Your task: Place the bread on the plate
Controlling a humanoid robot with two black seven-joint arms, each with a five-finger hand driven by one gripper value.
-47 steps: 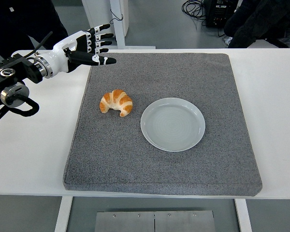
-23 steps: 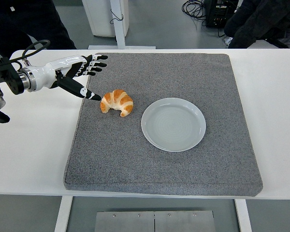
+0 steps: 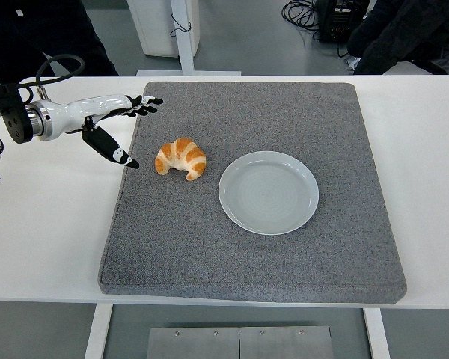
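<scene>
A golden croissant [image 3: 181, 158] lies on the left part of the grey mat [image 3: 254, 247]. A round pale plate [image 3: 268, 192] with nothing on it sits on the mat just to the croissant's right. My left hand [image 3: 127, 123] is open at the mat's left edge, its fingers spread. The thumb tip [image 3: 132, 163] points down, a short way left of the croissant and apart from it. The other fingers [image 3: 144, 103] reach out over the mat's edge further back. My right arm is out of view.
The mat lies on a white table [image 3: 52, 217]. A person in dark clothing [image 3: 37, 30] stands at the back left, and another dark-clad figure [image 3: 404, 30] is at the back right. Cables lie on the floor behind the table.
My left hand has come down from the mat's back left corner towards the croissant, then drawn back a little to the left, so the thumb tip is now clear of the croissant. The croissant and plate have not moved.
</scene>
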